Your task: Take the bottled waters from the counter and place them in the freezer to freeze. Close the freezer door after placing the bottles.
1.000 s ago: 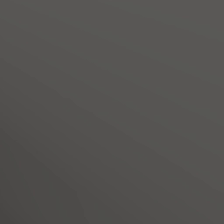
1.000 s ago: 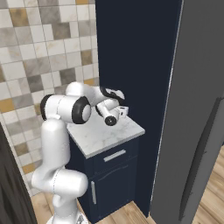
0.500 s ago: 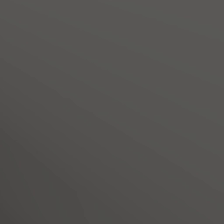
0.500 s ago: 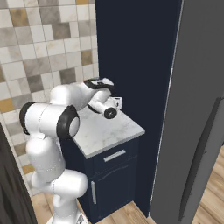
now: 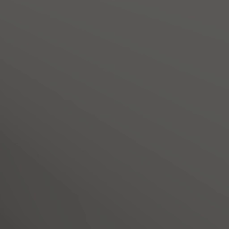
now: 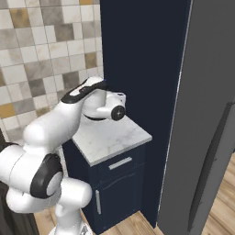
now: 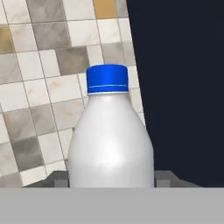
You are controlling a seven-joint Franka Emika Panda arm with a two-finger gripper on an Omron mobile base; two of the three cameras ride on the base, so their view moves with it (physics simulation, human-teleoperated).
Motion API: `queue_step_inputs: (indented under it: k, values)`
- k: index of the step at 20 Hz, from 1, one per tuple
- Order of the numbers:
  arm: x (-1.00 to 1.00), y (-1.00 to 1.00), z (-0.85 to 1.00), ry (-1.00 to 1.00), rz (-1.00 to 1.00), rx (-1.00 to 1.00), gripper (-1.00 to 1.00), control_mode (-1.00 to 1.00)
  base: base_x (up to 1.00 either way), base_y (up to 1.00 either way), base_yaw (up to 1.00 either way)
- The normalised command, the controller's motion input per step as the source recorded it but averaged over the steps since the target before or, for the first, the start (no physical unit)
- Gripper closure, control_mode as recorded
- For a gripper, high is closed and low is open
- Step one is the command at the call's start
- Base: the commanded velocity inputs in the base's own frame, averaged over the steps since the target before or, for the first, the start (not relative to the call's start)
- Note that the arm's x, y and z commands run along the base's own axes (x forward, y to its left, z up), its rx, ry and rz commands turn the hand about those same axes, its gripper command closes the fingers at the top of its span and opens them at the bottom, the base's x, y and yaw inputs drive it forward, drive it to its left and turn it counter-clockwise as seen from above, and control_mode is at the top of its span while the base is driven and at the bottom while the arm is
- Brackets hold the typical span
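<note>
Bottled water, the plain whitish plastic bottle with the blue screw cap, sits upright between the two dark finger tips of the gripper, whose pads press against its lower body on either side, so the hand is clenched on the bottle; in the right base view the wrist hides both hand and bottle. Gripping low on the wide part of the body seems sensible, since the cap stays up and the weight hangs steady for carrying. In that view the white arm reaches over the far part of the white grey-veined marble counter, which tops a navy blue cabinet with silver bar handles. Whether the bottle is lifted clear of the slab I cannot tell. Beyond the bottle, a tiled wall of beige, grey and ochre squares lies to the left and a tall navy panel stands to the right. Nearer and further right hangs the tall dark grey freezer door with its long black bar handle; it appears swung outward, probably left so for the bottles to go in.
</note>
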Motion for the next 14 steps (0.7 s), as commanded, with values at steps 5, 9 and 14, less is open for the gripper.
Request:
queue_step_inputs:
  k: [5,9,14]
  values:
    - [-0.97,0.09,1.00,-0.07,0.21,0.07,1.00,-1.00,0.00,0.00,0.00]
    - [-1.00,0.08,1.00,-0.15,0.20,0.02,1.00,-1.00,0.00,0.00,0.00]
    - [-1.00,0.04,0.96,-0.17,0.18,-0.03,1.00,-1.00,0.00,0.00,0.00]
